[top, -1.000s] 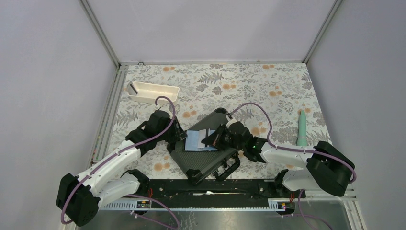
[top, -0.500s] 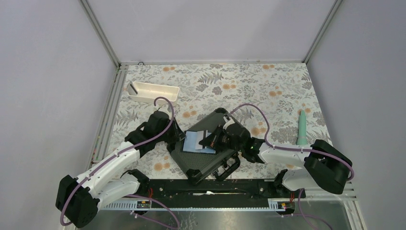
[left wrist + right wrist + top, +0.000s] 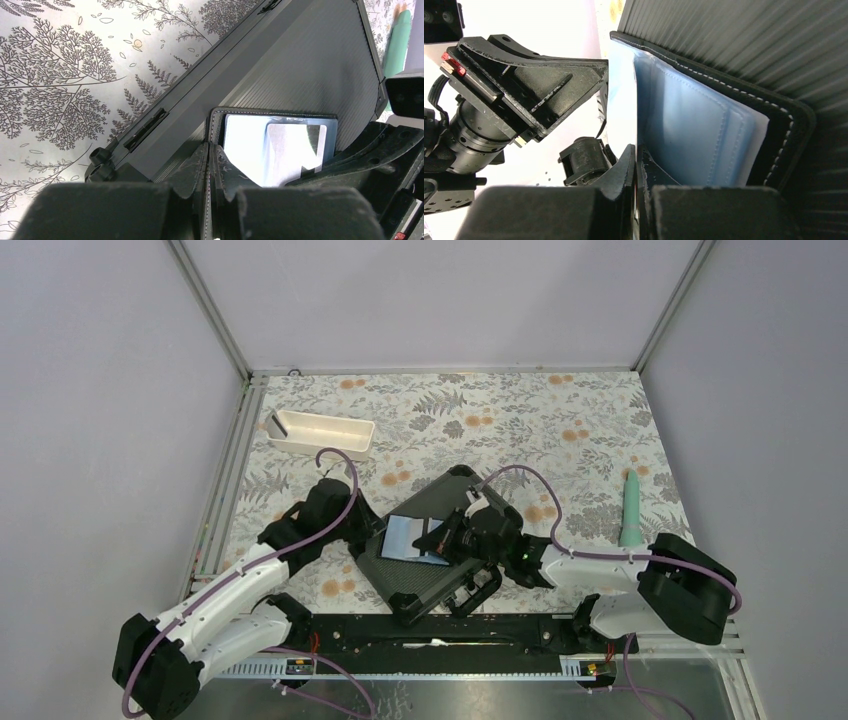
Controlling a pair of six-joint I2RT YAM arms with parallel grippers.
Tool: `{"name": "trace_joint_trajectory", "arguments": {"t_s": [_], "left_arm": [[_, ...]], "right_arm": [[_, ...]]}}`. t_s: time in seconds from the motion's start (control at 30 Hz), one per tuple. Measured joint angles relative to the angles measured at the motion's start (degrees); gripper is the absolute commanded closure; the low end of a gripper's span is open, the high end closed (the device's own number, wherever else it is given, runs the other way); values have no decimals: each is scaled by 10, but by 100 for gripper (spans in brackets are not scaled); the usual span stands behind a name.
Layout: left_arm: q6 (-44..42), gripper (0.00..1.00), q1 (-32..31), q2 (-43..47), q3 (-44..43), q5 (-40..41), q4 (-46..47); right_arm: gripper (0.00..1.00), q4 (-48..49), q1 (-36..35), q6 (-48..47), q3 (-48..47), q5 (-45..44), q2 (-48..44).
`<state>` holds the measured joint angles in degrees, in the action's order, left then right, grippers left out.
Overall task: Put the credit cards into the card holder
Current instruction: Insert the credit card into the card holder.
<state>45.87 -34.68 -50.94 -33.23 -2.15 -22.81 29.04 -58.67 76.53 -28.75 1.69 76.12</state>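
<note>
The card holder (image 3: 405, 537), a black wallet with grey-blue pockets, lies open on the black hard case (image 3: 440, 575). My left gripper (image 3: 372, 532) is shut on the holder's left stitched edge (image 3: 216, 131). My right gripper (image 3: 440, 537) reaches in from the right, shut on a thin credit card seen edge-on (image 3: 636, 135). The card's far end sits among the pockets (image 3: 694, 130). In the left wrist view a pale card face (image 3: 292, 150) shows inside the holder (image 3: 245, 145). Other cards are hidden.
A long white tray (image 3: 320, 433) stands at the back left. A teal stick-like object (image 3: 632, 508) lies at the right. The hard case has latches (image 3: 145, 131) and a handle (image 3: 478, 590) facing the arm bases.
My right gripper has moved slightly nearer over the holder. The holder's visible blue inside is about the same. My left arm has drawn slightly left and nearer while closing its grip.
</note>
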Motion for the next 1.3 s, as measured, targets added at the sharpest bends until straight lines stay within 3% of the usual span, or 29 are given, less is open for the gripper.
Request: {"name": "trace_joint_trajectory", "arguments": {"t_s": [1.3], "left_arm": [[25, 96, -8, 19, 15, 9, 7]], "right_arm": [[100, -4, -51, 66, 40, -86, -46]]}}
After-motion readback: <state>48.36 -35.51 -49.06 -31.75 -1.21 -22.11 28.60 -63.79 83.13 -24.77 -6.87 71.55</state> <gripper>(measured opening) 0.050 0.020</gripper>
